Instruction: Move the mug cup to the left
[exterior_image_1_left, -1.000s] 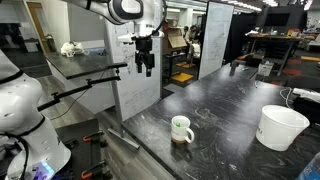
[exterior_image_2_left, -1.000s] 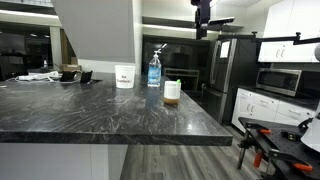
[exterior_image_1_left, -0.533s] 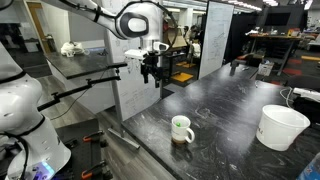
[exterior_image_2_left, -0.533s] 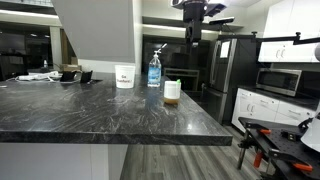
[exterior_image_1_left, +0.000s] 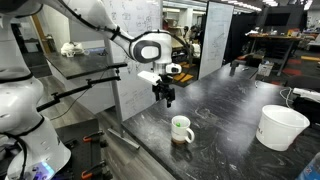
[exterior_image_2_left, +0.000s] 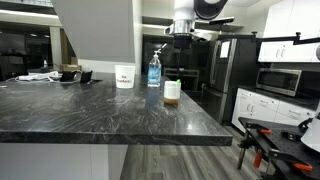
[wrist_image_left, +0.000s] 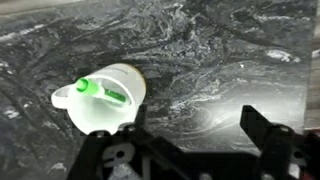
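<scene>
Above the mug cup (exterior_image_1_left: 181, 130), slightly off to one side, hangs the gripper (exterior_image_1_left: 167, 100); its jaws stand wide apart, gripping nothing.

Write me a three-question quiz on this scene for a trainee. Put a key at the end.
1. True or false: the gripper is shut on the mug cup.
2. The mug cup's handle is: A red, B white, C blue.
3. Which larger white thing shares the counter with the mug cup?
Key: 1 false, the gripper is open and hangs apart from the mug cup; 2 B; 3 the white bucket.
</scene>
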